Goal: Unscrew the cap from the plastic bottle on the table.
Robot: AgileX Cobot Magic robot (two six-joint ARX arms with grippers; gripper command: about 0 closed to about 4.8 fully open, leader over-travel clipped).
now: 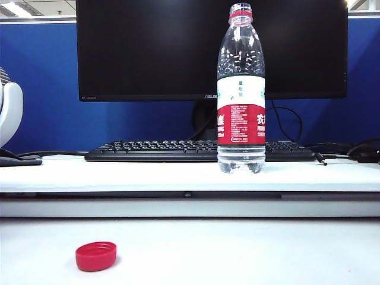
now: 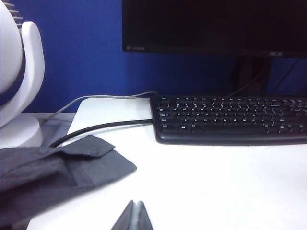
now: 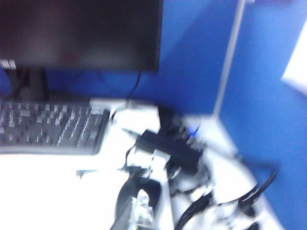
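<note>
Nearest the exterior camera, the cap (image 1: 95,256) lies off the bottle on the lower level of the table (image 1: 237,249), towards the left, its open side turned up and nothing touching it. Behind it the white surface steps up to a raised shelf, and on that shelf, right of centre, the plastic bottle (image 1: 241,95) stands upright with its neck bare, only the thin red ring left round the mouth. Just behind the bottle runs a black keyboard (image 1: 166,151), and beyond that a dark monitor (image 1: 148,47) against a blue partition.

Neither arm shows in the exterior view. In the left wrist view the left gripper (image 2: 135,216) sits at the near edge over bare white table, its two dark fingers pressed together and holding nothing; a grey folded cloth (image 2: 57,167) lies beside it, with a white fan base (image 2: 17,96) farther off. The right wrist view is blurred; the right gripper (image 3: 136,211) is closed too, empty, above the table near a tangle of black cables (image 3: 192,191) past the keyboard's end
</note>
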